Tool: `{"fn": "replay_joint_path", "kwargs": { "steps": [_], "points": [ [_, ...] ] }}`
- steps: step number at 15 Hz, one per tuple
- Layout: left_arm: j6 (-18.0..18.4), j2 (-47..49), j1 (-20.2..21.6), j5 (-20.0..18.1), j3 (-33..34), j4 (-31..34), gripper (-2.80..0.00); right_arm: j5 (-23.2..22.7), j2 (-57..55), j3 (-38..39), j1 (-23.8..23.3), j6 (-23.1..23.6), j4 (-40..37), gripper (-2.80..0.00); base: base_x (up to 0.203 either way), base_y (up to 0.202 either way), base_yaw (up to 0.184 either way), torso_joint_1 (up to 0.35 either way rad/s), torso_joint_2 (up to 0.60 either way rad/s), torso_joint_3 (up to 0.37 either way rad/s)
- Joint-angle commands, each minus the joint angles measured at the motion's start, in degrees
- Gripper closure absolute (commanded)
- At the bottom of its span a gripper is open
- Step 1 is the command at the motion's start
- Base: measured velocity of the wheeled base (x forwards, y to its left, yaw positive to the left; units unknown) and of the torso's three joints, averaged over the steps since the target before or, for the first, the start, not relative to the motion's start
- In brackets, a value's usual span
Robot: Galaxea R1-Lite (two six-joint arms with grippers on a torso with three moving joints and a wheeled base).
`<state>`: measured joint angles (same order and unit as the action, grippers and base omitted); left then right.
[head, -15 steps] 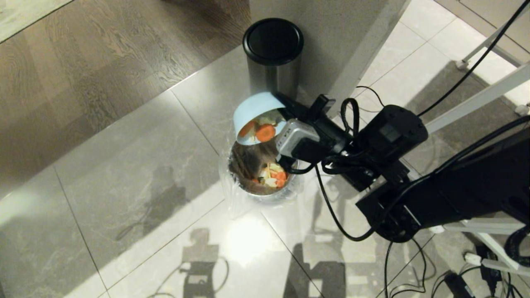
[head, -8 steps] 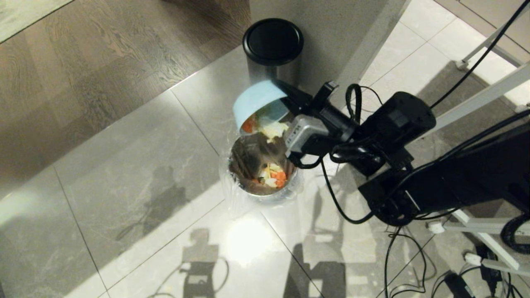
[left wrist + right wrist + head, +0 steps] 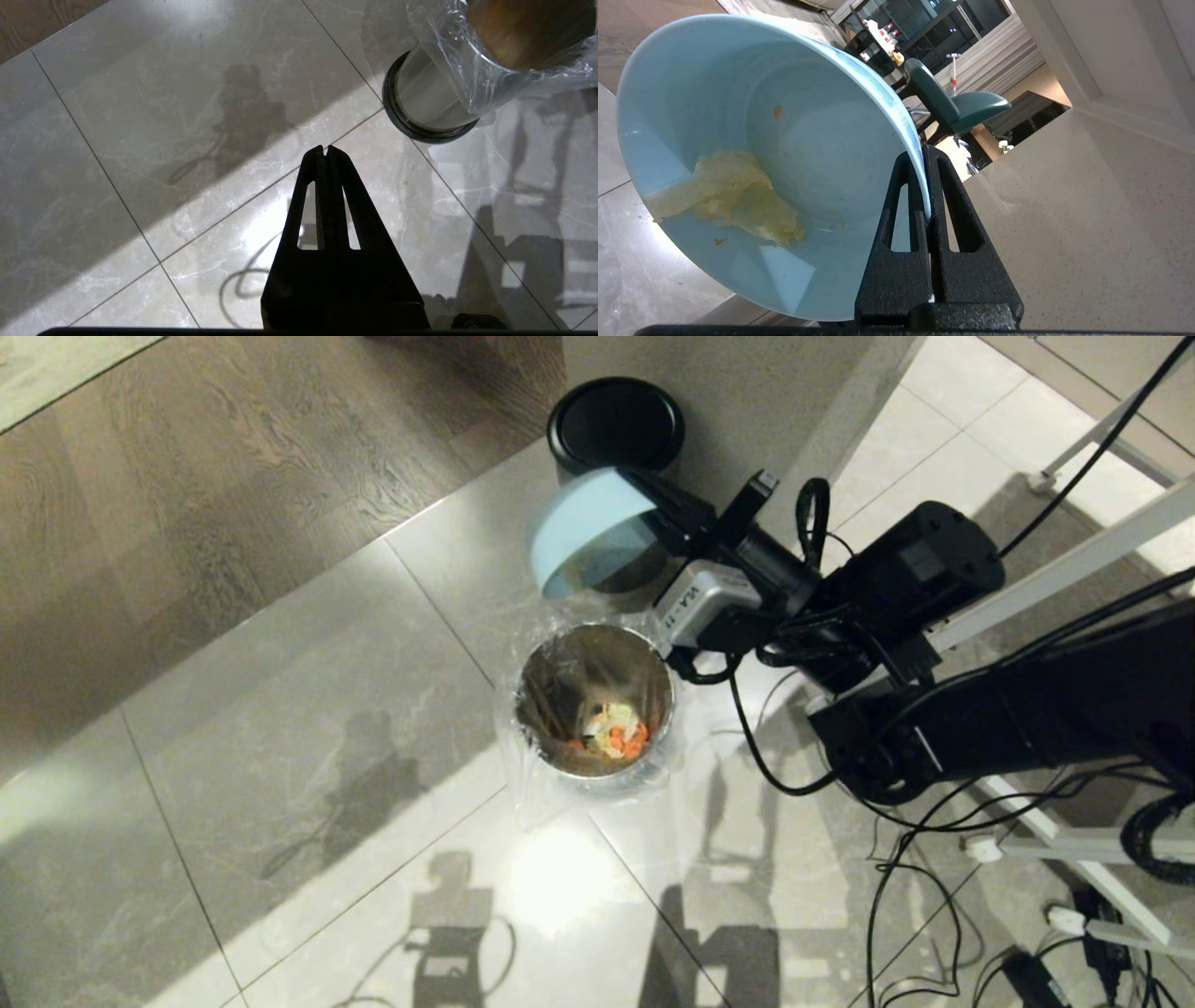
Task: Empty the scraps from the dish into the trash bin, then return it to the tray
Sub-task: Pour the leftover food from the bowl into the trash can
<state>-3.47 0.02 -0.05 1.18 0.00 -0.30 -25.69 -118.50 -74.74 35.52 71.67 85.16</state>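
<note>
The head view shows the whole setup from above: the right gripper [image 3: 665, 518] holds the dish [image 3: 583, 527] tipped on its side in the air, above and just past the far rim of the trash bin [image 3: 541, 709], whose open mouth is clear of it. The scraps [image 3: 614, 735], orange and pale yellow bits, lie at the bottom of the bin's bag. A taller steel bin [image 3: 615, 422] with a black lid stands just behind the dish. The tray is in none of the 3 views.

The right wrist view gives what the head view cannot: the inside of the dish [image 3: 738, 158], with 1 pale yellow leafy piece [image 3: 733, 196] stuck to its lower wall and a few orange specks. It also shows the right gripper [image 3: 924, 161] pinching the dish's rim, 1 finger inside and 1 outside, the rim running up between them.

The left wrist view alone shows the left gripper [image 3: 325, 150], its 2 fingers pressed together with nothing between them, hanging over the floor tiles [image 3: 140, 116], the trash bin [image 3: 430, 107] standing near it.

The right arm reaches in from the right side, its wrist rolled so the dish's opening faces down and sideways.
</note>
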Motion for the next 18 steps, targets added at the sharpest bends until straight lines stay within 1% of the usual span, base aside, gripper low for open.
{"fn": "replay_joint_path", "kwargs": {
  "steps": [1, 6, 8, 10, 12, 13, 15, 16, 17, 18],
  "points": [
    [-0.04, 0.06, 0.05, 0.05, 0.0, -0.05, 0.0, -0.15, -0.5, -0.41, 0.07, 0.31, 0.53, 0.0, 0.0, 0.0, 0.0, 0.0, 0.0, 0.0],
    [-0.04, 0.06, 0.01, 0.05, 0.0, -0.05, 0.0, -0.07, -0.59, -0.23, 0.07, 0.14, 0.35, 0.0, 0.0, 0.0, 0.0, 0.0, 0.0, 0.0],
    [-0.04, 0.06, 0.05, 0.05, 0.0, -0.05, 0.0, 0.17, -0.5, -0.12, 0.25, -0.78, 0.04, 0.0, 0.0, 0.0, 0.0, 0.0, 0.0, 0.0],
    [-0.04, 0.06, -0.04, 0.05, 0.0, -0.05, 0.0, 3.16, 0.16, 0.12, 0.67, -3.85, -0.49, 0.0, 0.0, 0.0, 0.0, 0.0, 0.0, 0.0],
    [-0.04, 0.06, -0.03, 0.05, 0.0, -0.05, 0.0, 8.05, 1.09, 0.34, 1.49, -7.09, -1.74, 0.0, 0.0, 0.0, 0.0, 0.0, 0.0, 0.0],
    [-0.04, 0.06, 0.05, 0.05, 0.0, -0.05, 0.0, 9.14, 1.63, 0.02, 1.56, -7.95, -3.0, 0.0, 0.0, 0.0, 0.0, 0.0, 0.0, 0.0],
    [-0.04, 0.06, 0.02, 0.05, 0.0, -0.05, 0.0, 7.97, 1.87, -0.15, 1.86, -7.57, -3.03, 0.0, 0.0, 0.0, 0.0, 0.0, 0.0, 0.0],
    [-0.04, 0.06, 0.05, 0.05, 0.0, -0.05, 0.0, 4.96, 1.81, -0.15, 2.51, -7.5, -2.37, 0.0, 0.0, 0.0, 0.0, 0.0, 0.0, 0.0],
    [-0.04, 0.06, -0.02, 0.05, 0.0, -0.05, 0.0, 0.12, 1.76, -0.23, 2.83, -8.3, -2.01, 0.0, 0.0, 0.0, 0.0, 0.0, 0.0, 0.0],
    [-0.04, 0.06, 0.02, 0.05, 0.0, -0.05, 0.0, -0.79, 1.96, -0.55, 2.52, -9.11, -2.26, 0.0, 0.0, 0.0, 0.0, 0.0, 0.0, 0.0]
  ]
}}
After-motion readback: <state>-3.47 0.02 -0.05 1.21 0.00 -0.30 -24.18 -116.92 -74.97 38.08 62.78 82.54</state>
